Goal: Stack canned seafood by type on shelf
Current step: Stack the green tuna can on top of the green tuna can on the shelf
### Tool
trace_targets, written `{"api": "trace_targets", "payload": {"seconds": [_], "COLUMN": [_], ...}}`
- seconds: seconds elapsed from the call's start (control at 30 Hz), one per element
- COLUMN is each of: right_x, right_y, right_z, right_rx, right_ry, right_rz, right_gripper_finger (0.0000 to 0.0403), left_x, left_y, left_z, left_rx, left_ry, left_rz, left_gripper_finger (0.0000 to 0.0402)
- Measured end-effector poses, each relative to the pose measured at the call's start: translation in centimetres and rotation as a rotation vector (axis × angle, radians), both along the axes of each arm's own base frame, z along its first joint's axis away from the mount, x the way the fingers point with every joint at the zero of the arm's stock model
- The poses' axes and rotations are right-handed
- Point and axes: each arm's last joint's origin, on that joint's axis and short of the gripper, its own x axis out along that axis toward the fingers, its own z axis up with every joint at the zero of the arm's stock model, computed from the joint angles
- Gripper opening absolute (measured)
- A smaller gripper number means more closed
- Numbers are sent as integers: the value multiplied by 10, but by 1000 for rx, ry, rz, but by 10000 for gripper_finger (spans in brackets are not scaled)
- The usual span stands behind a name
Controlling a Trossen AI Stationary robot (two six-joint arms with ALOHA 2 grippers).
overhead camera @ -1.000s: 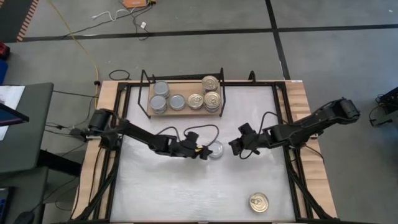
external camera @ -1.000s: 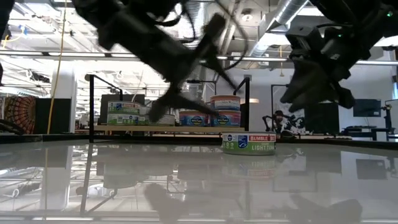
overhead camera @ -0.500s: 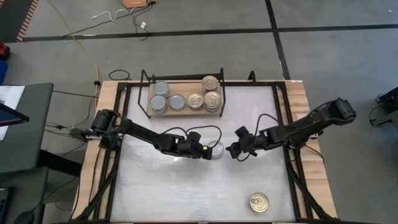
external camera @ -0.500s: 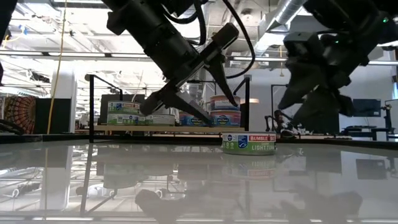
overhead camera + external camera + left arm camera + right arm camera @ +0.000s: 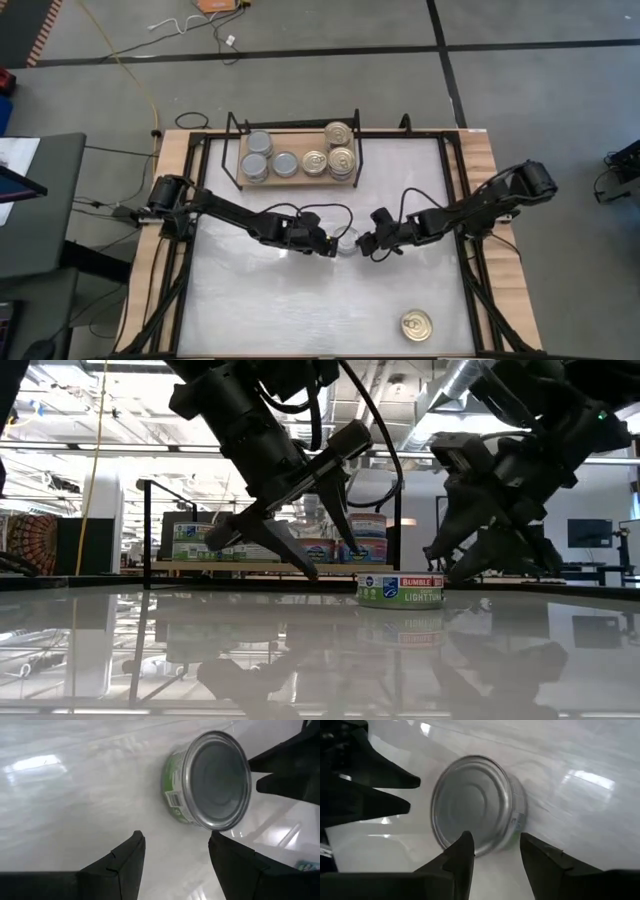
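Item: silver-topped tin [image 5: 347, 240], green label, near the middle of the glossy white tabletop [image 5: 260, 310]. It sits flat on its base, plain top upward, round axis vertical; label reading "Bumble" faces the low camera.

Left gripper [image 5: 335, 247]: just beside the tin on its left, fingers spread with a clear gap, holding nothing. In the left wrist view the tin lies ahead of the fingertips [image 5: 132, 845], not between them.

Right gripper [image 5: 366, 243]: just beside the tin on its right, fingers parted, holding nothing. In the right wrist view the fingertips [image 5: 465, 842] overlap the tin's near rim; whether they touch it cannot be told.

Gold-topped tin [image 5: 416, 324]: alone near the table's front edge, ring pull up, well apart from both grippers.

Shelf [image 5: 296, 166]: wooden board in black wire frame at the table's back edge. Grey-topped tins [image 5: 259, 158] on its left part, gold-topped tins [image 5: 338, 150] on its right, some stacked.

Surroundings: grey floor with a yellow cable [image 5: 125, 70]; the low view shows an open hall with ceiling ducts [image 5: 450, 385] behind the table.
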Motion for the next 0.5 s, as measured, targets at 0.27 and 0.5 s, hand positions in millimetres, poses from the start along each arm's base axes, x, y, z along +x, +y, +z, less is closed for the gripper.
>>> {"api": "trace_targets", "payload": {"seconds": [0.27,0.5], "right_x": [5,6], "right_y": [1,-1], "right_z": [-9,-8], "right_rx": [34,32], "right_ry": [-7,-11], "right_rz": [-33,-36], "right_gripper_finger": [177,173], "left_x": [1,1], "left_y": [0,-1], "left_z": [0,0], "left_rx": [22,1], "left_ry": [0,2], "left_rz": [-42,-56], "left_gripper_finger": [209,209]}}
